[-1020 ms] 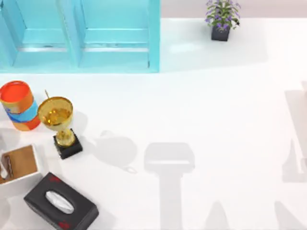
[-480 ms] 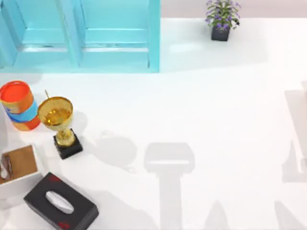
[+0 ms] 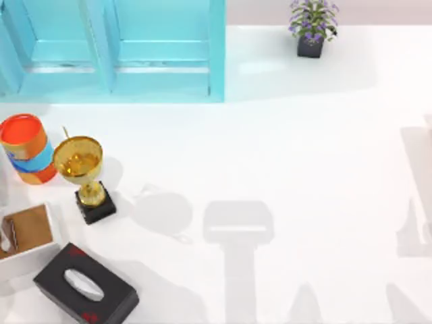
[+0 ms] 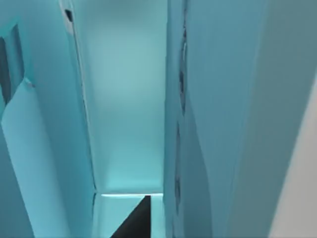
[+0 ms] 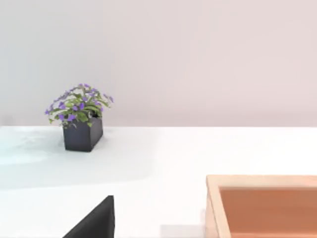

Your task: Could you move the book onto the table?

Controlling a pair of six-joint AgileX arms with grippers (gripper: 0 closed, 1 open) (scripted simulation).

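Book itself I cannot pick out. The left gripper [image 4: 132,222] is deep among the shelf's [image 3: 162,67] teal walls, so the book likely stands there, off the table [image 3: 304,169]. A thick hardcover should be stiff, heavy and slick, so grip across the spine. Whether this or the right gripper [image 5: 94,220] is released or clenched, I cannot tell.

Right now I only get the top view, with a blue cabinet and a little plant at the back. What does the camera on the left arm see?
Observer: It looks straight into a compartment of the turquoise cabinet, with the walls close on both sides.
Operator: And the right arm's camera?
Observer: It faces the potted plant from the side, across the white table, with a plain pale wall behind it.
Operator: Anything near that camera?
Observer: An open wooden box, orange-brown inside, sits close by.
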